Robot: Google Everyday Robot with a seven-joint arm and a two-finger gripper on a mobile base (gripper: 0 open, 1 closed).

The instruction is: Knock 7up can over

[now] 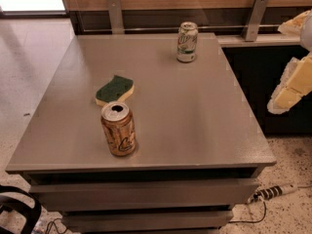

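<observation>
The 7up can stands upright near the far edge of the grey table, right of centre; it is silvery-white with green lettering. My gripper hangs off the table's right side, beyond the edge and apart from the can, to its right and nearer to the camera. Its two cream padded fingers stand apart with nothing between them. Part of the gripper is cut off by the right edge of the view.
A gold-orange can stands upright near the table's front left. A green-and-yellow sponge lies just behind it. A wooden wall with metal brackets runs behind the table. A power strip lies on the floor at lower right.
</observation>
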